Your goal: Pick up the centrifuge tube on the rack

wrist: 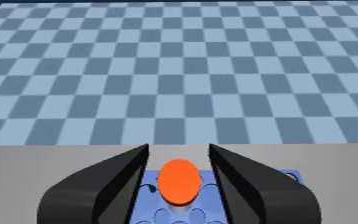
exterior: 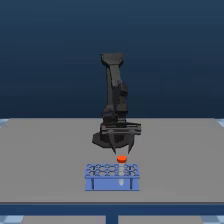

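the dark robot arm (exterior: 114,100) stands on a grey worktop (exterior: 45,155) and bends down toward the light-blue rack (exterior: 112,177), which sits near the worktop's front edge. the rack has a grid of round holes on top and two dark upright marks on its front face.

the centrifuge tube (exterior: 121,160) stands upright in a hole of the rack, toward the back row and a little to the exterior view's right of the rack's middle. in the exterior view its round orange-red cap shows clearly; the pale, see-through body can be made out below it.

the jaws (exterior: 123,150) hang just above the cap, their two dark fingers (exterior: 132,146) spread apart and pointing down. in the wrist view the jaws (wrist: 179,167) are open, one black finger on each side of the orange cap (wrist: 178,181), with a thin gap of blue rack (wrist: 286,177) showing between cap and finger on both sides. they do not appear to touch the cap.

beyond the worktop's far edge the wrist view shows a blue checkered floor (wrist: 175,75).
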